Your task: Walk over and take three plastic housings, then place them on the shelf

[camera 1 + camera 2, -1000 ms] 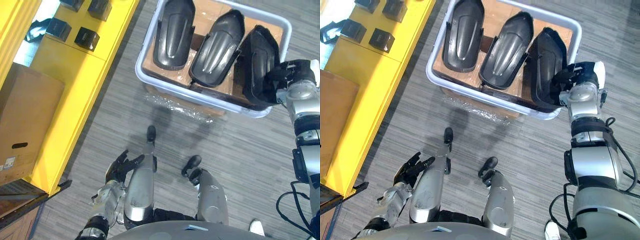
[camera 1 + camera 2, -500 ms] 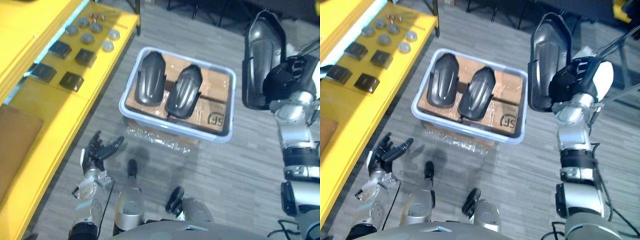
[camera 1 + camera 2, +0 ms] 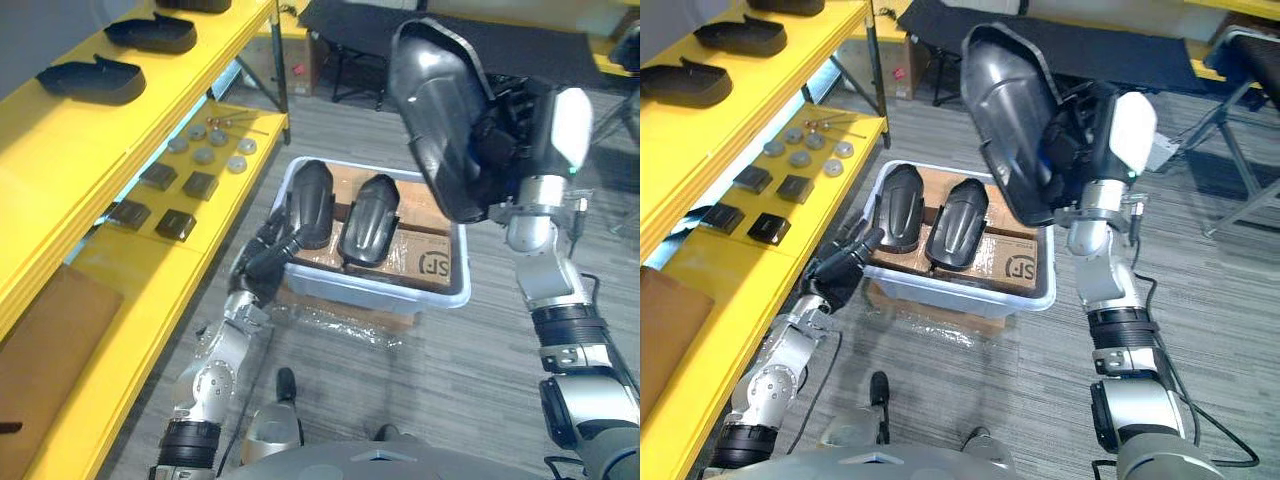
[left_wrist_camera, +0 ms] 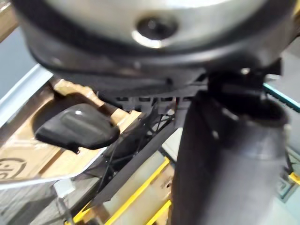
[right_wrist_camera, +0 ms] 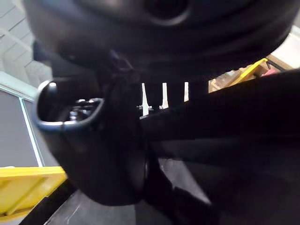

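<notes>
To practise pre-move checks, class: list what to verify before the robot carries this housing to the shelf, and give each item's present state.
1. Right hand curled round the lifted housing: ok.
2. Lifted housing raised clear of the bin: ok.
3. Left hand open, holding nothing, by the bin's rim: ok.
4. All three taken: not ok, two housings lie in the bin.
5. Bare room on the yellow shelf: ok.
6. Grip firm enough: cannot tell.
</notes>
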